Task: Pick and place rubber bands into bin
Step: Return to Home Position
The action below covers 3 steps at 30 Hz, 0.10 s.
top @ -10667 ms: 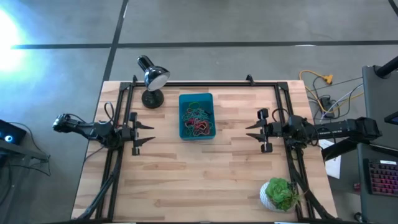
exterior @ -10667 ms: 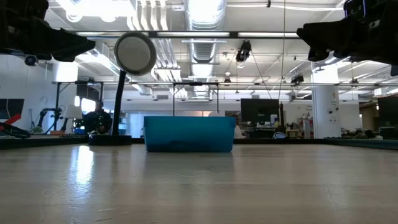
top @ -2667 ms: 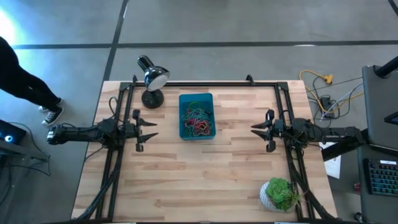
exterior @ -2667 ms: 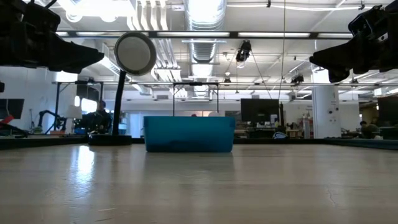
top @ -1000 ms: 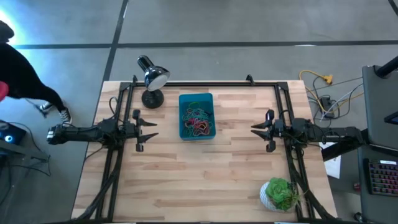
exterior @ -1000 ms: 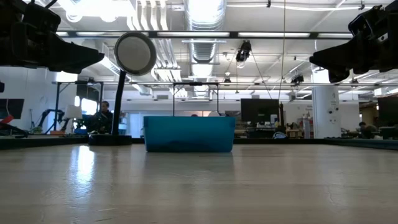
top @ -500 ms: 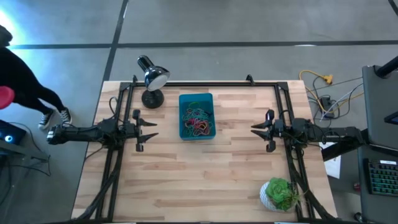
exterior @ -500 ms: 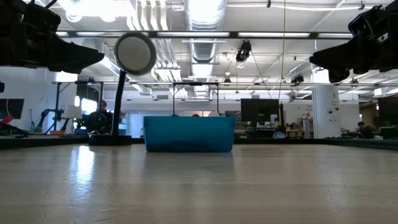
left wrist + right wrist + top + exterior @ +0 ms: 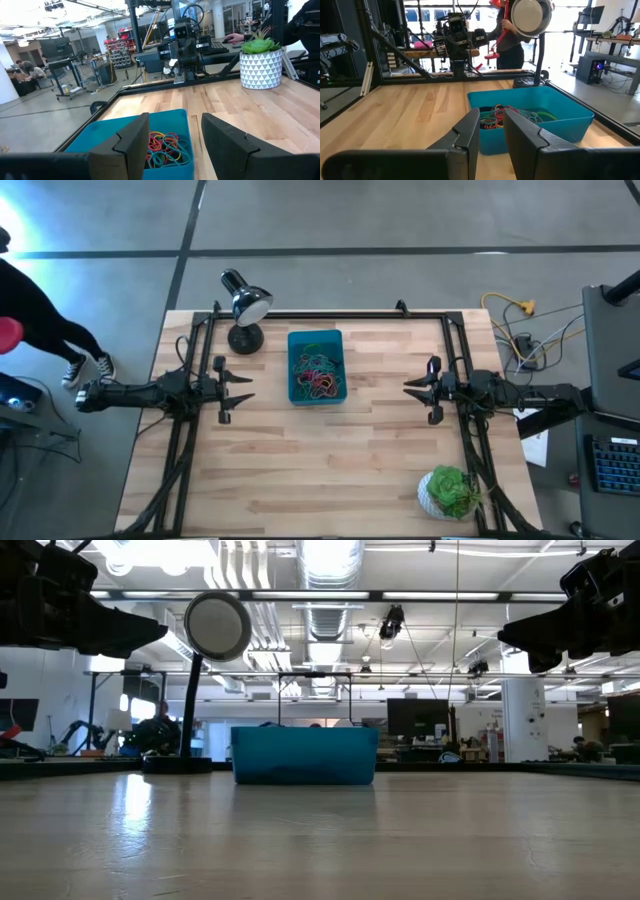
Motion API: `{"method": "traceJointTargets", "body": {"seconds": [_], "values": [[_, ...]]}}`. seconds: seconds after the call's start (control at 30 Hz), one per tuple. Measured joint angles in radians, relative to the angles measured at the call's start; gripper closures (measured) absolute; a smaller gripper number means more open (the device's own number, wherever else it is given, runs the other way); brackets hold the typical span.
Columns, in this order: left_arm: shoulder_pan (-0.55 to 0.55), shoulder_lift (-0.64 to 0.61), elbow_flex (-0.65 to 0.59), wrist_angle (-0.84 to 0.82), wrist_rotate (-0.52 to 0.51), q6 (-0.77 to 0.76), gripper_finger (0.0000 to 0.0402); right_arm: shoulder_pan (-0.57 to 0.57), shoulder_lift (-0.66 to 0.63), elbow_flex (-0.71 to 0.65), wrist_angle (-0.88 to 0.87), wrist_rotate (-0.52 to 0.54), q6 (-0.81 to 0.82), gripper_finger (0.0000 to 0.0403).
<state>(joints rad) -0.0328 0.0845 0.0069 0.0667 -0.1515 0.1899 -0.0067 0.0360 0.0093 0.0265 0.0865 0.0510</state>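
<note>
The rubber bands [image 9: 318,375] heaped in the bin [image 9: 315,336] look light, limp and tangle-prone, so pinch one raised strand; left pincer [image 9: 241,388] and right pincer [image 9: 410,390] stand released, empty.

The right gripper [image 9: 491,119] holds its dark fingers [image 9: 466,134] slightly apart, nothing between them, facing the teal bin [image 9: 560,125] of tangled rubber bands [image 9: 512,116] on the wooden tabletop [image 9: 410,115]. Beyond stand a lamp [image 9: 531,17], the left arm [image 9: 457,37] and a person [image 9: 509,47].
</note>
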Motion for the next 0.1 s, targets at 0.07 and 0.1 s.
{"method": "traceJointTargets", "body": {"seconds": [0.07, 0.1], "values": [[0.000, 0.000, 0.000, 0.000, 0.000, 0.000, 0.0235, 0.000, 0.000, 0.000, 0.000, 0.000, -0.001, 0.0321], [0.000, 0.000, 0.000, 0.000, 0.000, 0.000, 0.0235, 0.000, 0.000, 0.000, 0.000, 0.000, 0.000, 0.0321]]}}
